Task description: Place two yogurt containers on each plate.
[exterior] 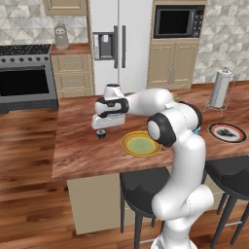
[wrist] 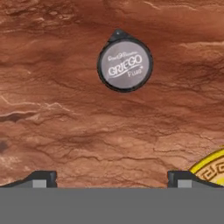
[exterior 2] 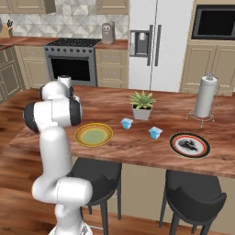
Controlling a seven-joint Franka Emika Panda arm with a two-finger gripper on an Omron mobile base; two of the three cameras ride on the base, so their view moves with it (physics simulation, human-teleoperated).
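A round dark yogurt container [wrist: 125, 64] with a whitish "Griego" lid stands on the wooden counter [exterior: 82, 151], left of the yellow-rimmed plate [exterior: 141, 144]. My gripper [exterior: 100, 129] hangs just above it, open, with nothing between the fingertips [wrist: 41, 178]. In the hand view the cup lies ahead of the tips, and the yellow plate's rim [wrist: 212, 168] shows at the lower right. Two light blue squarish yogurt containers [exterior 2: 126, 123] [exterior 2: 155, 132] sit between the yellow plate [exterior 2: 93, 135] and the dark-rimmed white plate [exterior 2: 190, 145]. Both plates are bare.
A potted green plant [exterior 2: 142, 104] stands behind the blue cups and a paper towel holder [exterior 2: 205, 97] at the back right. Dark stools [exterior 2: 193, 197] stand under the counter's near edge. A stove [exterior: 26, 78] and a fridge [exterior: 121, 39] line the far wall.
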